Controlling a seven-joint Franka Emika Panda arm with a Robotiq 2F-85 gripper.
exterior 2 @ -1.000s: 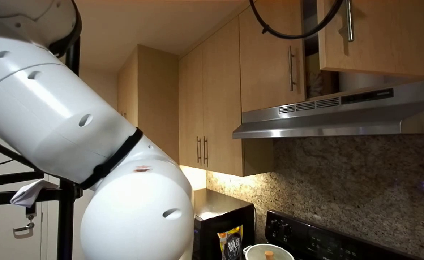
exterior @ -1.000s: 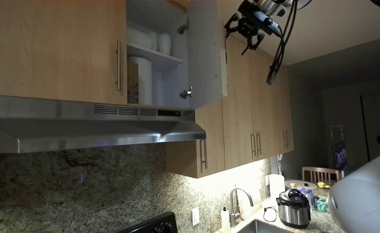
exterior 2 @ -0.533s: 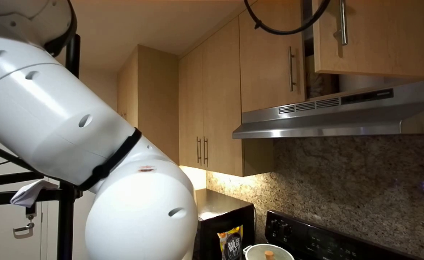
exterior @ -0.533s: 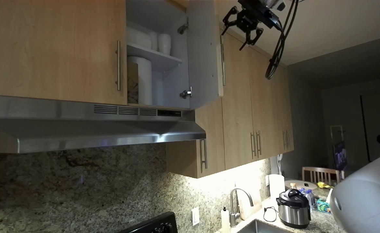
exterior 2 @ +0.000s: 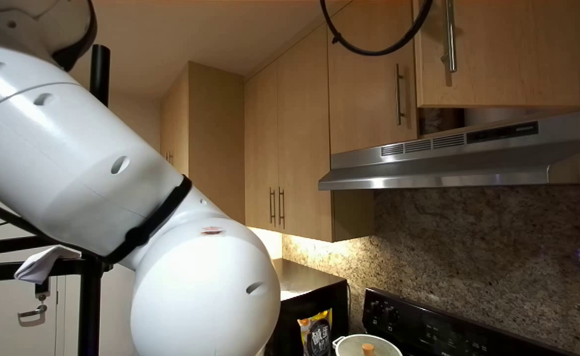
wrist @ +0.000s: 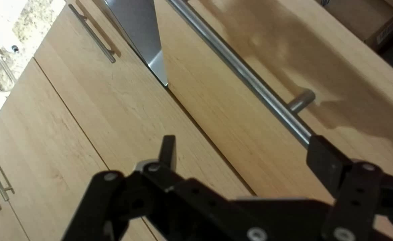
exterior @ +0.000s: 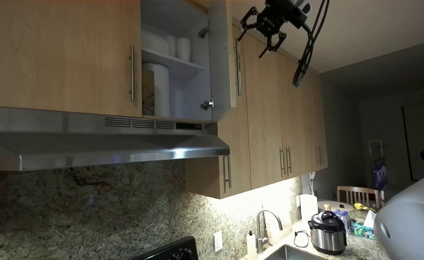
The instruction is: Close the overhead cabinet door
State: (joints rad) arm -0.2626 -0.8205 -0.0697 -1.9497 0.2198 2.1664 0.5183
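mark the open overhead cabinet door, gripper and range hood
Overhead cabinet door [exterior 2: 517,52], in an exterior view: front face
Gripper [wrist: 244,150], in the wrist view: between fingertips
Range hood [exterior: 107,142], in an exterior view: steel front

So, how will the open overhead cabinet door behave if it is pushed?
The overhead cabinet door probably moves as one stiff piece, being a flat panel. Its hinges suggest swinging, not tipping. Its shiny round handle may be slippery for the fingers.
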